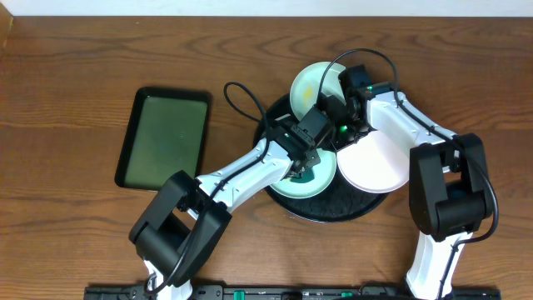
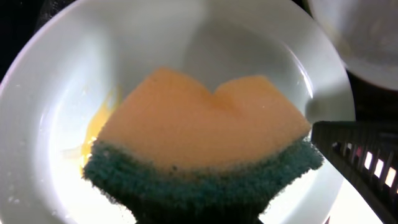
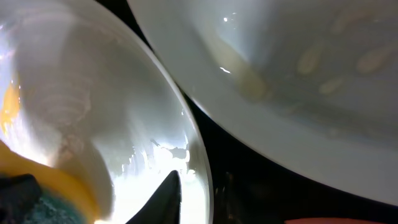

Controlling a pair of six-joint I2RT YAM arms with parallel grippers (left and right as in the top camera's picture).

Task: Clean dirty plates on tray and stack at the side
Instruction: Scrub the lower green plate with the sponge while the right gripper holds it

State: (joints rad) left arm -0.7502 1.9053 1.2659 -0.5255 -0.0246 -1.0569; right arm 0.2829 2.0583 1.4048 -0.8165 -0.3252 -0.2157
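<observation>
The round black tray (image 1: 333, 210) holds two plates; a third, pale mint plate (image 1: 312, 83) lies at its far edge. My left gripper (image 1: 301, 167) is shut on an orange sponge with a green scrub side (image 2: 199, 124). It presses the sponge into the near mint plate (image 1: 323, 185), which shows close up in the left wrist view (image 2: 155, 43) with a yellow smear (image 2: 99, 124). My right gripper (image 1: 333, 133) is closing on this plate's rim, with one finger (image 3: 166, 196) inside the plate (image 3: 93, 106). The white plate (image 1: 379, 162) lies to the right.
A rectangular black-rimmed green tray (image 1: 164, 137) lies on the wooden table to the left. In the right wrist view, another pale plate (image 3: 298, 74) with faint smudges lies close beside the plate between the fingers, with black tray (image 3: 249, 180) between them. The two arms meet over the round tray.
</observation>
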